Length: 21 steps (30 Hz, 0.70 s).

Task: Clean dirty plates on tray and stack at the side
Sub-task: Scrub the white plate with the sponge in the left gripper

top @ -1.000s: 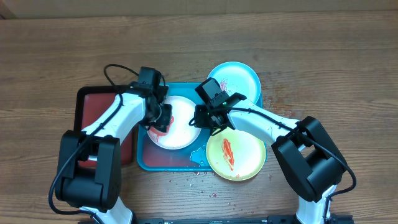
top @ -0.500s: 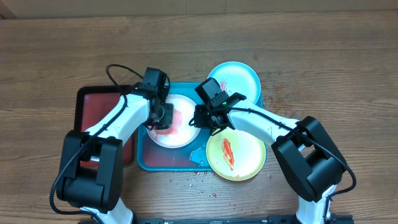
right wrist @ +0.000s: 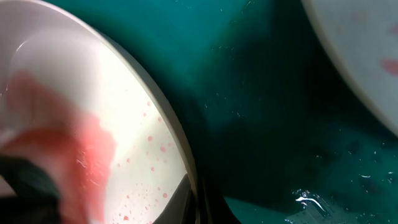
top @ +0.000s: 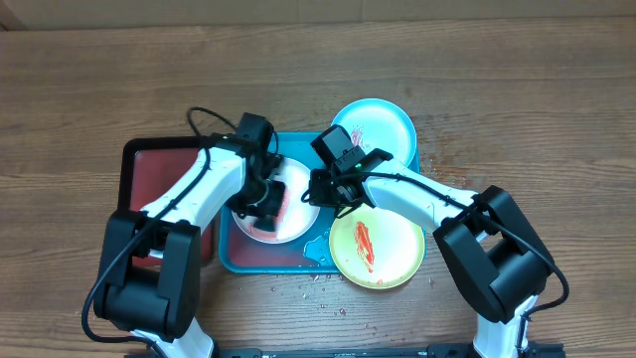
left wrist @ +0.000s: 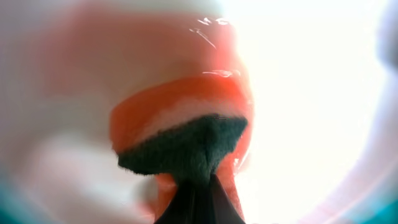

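The white plate (top: 298, 217) lies on the turquoise tray (top: 266, 262), smeared pink with sauce. My left gripper (top: 265, 201) presses down onto it, shut on an orange sponge with a dark green scrub face (left wrist: 186, 140). In the left wrist view the gripper (left wrist: 200, 205) shows only as dark tips under the sponge. My right gripper (top: 320, 190) is shut on the white plate's right rim (right wrist: 181, 146), its dark fingertips (right wrist: 186, 202) pinching the edge. The light blue plate (top: 378, 126) sits at the tray's far right corner. The yellow-green plate (top: 378, 249), with a red smear, overlaps the tray's near right corner.
A dark red tray with a black rim (top: 149, 179) lies left of the turquoise tray, under my left arm. Water pools on the turquoise tray (right wrist: 311, 199) near its front right. Red specks dot the wooden table (top: 318, 288) in front of the trays.
My left gripper has slid the sponge nearer across the white plate, spreading the smear. The right gripper has kept its hold on the rim.
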Motion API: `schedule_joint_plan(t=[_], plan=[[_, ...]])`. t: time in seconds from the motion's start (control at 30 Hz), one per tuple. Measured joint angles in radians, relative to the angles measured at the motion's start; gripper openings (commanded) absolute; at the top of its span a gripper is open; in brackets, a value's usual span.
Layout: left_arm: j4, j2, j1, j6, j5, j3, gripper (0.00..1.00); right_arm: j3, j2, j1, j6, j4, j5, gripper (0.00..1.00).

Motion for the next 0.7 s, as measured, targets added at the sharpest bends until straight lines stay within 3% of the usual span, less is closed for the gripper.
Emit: schedule_joint_plan(t=[0.1,0.2,0.47,0.57,0.7], plan=[[0.06,0.0,-0.015,0.057,0.103,0.0,0.04,0.0,0.0,0.0,0.001,0.0,0.0,0.04],[0.174,0.0,-0.02,0.021,0.089,-0.002,0.04,0.0,0.0,-0.002,0.003,0.0,0.0,0.04],[0.38,0.0,-0.006,-0.185,-0.293,-0.002,0.04,0.0,0.0,-0.003,0.005,0.0,0.002,0.05],[0.335,0.0,-0.006,-0.222,-0.38,-0.001,0.04,0.0,0.0,-0.003,0.005,0.0,0.004,0.05],[0.106,0.0,-0.006,-0.234,-0.369,0.002,0.04,0.0,0.0,-0.003,0.004,0.0,0.004,0.05]])
